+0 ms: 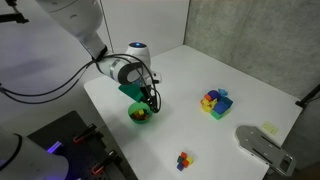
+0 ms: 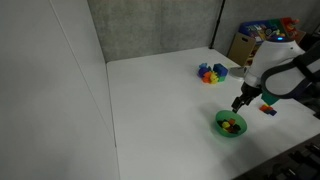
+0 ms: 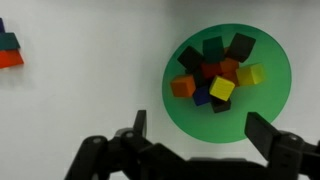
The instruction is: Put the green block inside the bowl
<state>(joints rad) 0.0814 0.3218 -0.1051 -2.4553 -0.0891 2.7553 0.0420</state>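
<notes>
Several tiny cubes point(image 3: 222, 88) fill the bowl point(image 3: 272, 98), the green block point(image 3: 213, 47) near its rim: light, rigid, pinchable across flat faces; the gripper point(image 3: 200, 135) above hangs wide, empty.

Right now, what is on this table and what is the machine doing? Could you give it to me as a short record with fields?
Surface: white table
Container: small round bright-green bowl, holding a heap of tiny cubes
Green block: tiny dark green cube, inside the bowl among orange, yellow, red, blue and dark ones
Fingers: the fingers are open and empty, directly above the bowl
Elsewhere: multicoloured block pile apart from the bowl; tiny red and blue cubes near the table edge
</notes>
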